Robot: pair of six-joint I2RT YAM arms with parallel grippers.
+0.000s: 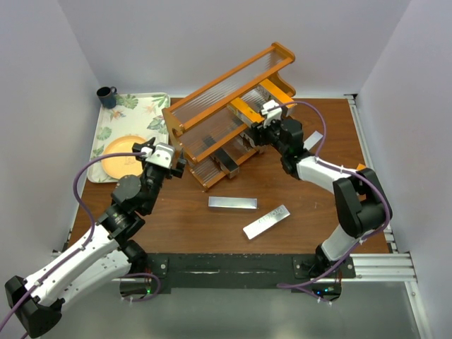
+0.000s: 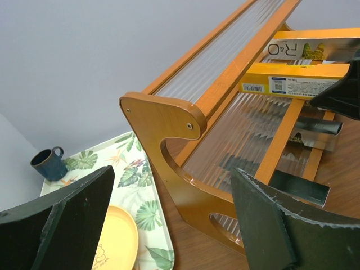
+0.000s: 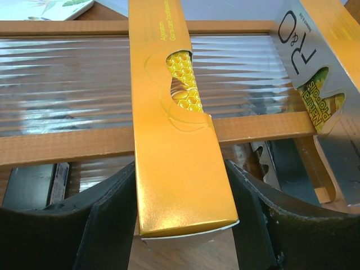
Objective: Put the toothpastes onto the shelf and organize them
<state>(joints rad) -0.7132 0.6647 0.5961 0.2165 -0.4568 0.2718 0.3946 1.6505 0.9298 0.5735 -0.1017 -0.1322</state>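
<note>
A metallic orange-gold toothpaste carton (image 3: 174,140) is lying lengthwise across the middle tier of the orange-brown wooden stepped shelf (image 1: 212,95), its near end hanging over the front rail. The right tool (image 3: 181,171) is sitting around that near end, one dark finger close on each side. I cannot tell whether the fingers are pressing the carton or standing just clear of it.

Just to the right on the same tier, a shiny silver carton (image 3: 315,62) printed with large letters is lying at a slight angle. Shiny silver cartons (image 1: 229,159) are resting on the lowest tier.

The left tool (image 2: 174,177) is hovering near the shelf's rounded left end panel, fingers spread wide and holding nothing.

On the brown worktop (image 1: 191,226) in front of the shelf, two more silver cartons (image 1: 232,203) are lying flat, well apart from both tools. At the far left, a floral-patterned tray (image 1: 141,113) is carrying a yellow plate (image 1: 120,155), with a dark mug (image 1: 106,96) behind.
</note>
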